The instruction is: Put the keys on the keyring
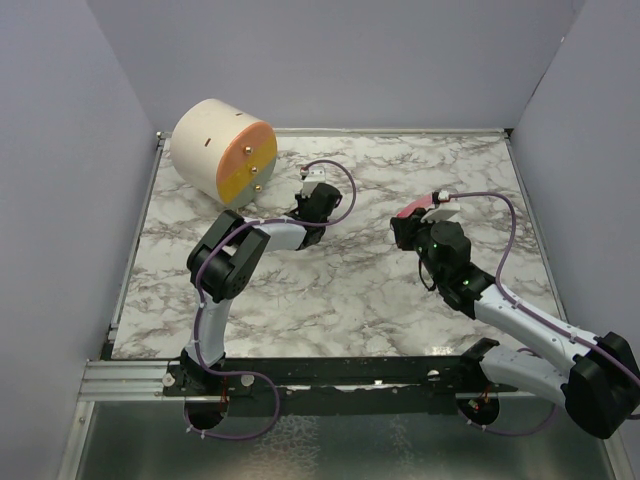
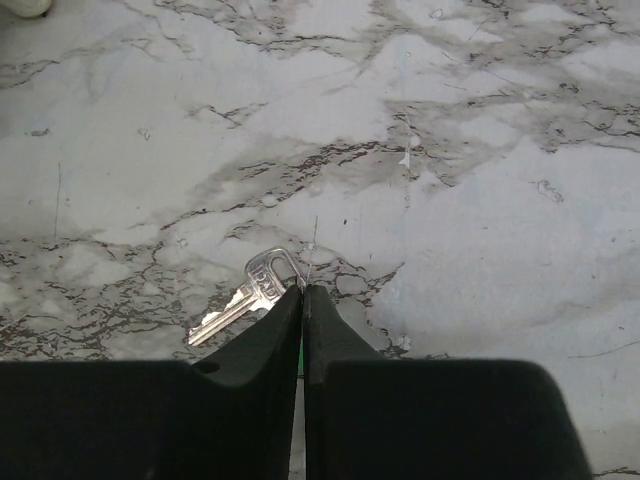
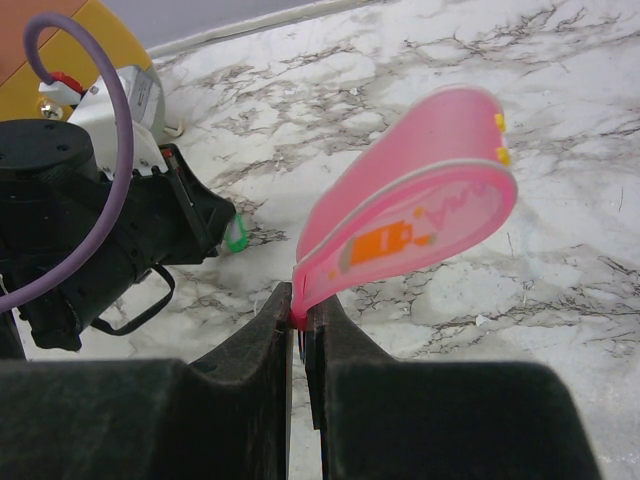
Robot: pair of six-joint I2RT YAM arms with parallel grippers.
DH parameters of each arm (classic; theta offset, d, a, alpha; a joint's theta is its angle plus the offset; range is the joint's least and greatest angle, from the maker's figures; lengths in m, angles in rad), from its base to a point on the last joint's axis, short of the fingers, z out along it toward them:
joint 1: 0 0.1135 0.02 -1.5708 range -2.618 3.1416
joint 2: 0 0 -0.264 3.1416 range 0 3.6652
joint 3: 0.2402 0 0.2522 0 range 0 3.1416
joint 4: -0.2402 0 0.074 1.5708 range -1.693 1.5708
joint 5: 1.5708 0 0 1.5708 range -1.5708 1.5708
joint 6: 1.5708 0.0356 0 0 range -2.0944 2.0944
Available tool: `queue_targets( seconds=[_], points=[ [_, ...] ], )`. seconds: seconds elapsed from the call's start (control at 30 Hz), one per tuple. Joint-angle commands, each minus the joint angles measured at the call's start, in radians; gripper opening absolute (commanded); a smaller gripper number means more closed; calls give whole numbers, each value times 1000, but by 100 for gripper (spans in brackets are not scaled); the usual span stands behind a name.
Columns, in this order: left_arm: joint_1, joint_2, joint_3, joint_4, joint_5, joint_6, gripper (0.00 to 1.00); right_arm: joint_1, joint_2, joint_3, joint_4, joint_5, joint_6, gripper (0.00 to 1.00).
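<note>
My left gripper is shut, low over the marble, with a sliver of the green key showing between its jaws. The green key also shows at that gripper's tip in the right wrist view. A silver metal key lies just left of the fingertips, and a thin silvery wire stands up at the tips. My right gripper is shut on the end of the pink tag, which stands up above the jaws. The tag's metal ring is hidden. In the top view the grippers face each other, apart.
A cream cylinder with an orange and yellow face lies at the back left. The marble table is walled at the left, back and right. A purple cable loops over the left arm.
</note>
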Motion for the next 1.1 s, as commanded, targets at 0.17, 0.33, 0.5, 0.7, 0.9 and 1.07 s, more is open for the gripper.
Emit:
queue_targets(
  seconds=[0.17,0.33,0.5,0.7,0.9,1.07],
  points=[
    [10,-20,-12,39,-24,23,0,2,-7,22,-1,4,0,1],
    [11,-74,-44,56,13,39,0,3,-11,24,-6,4,-5,1],
    [10,-202,-100,84,181,87,0,2,-25,25,-10,7,-22,1],
    [10,-348,-171,118,456,158,0,2,-58,20,-13,-16,-59,1],
    [13,-456,-222,125,724,223,0,2,-111,9,-11,-95,-103,1],
    [31,-507,-252,128,949,205,0,2,-167,-1,-34,-130,-143,1]
  ],
)
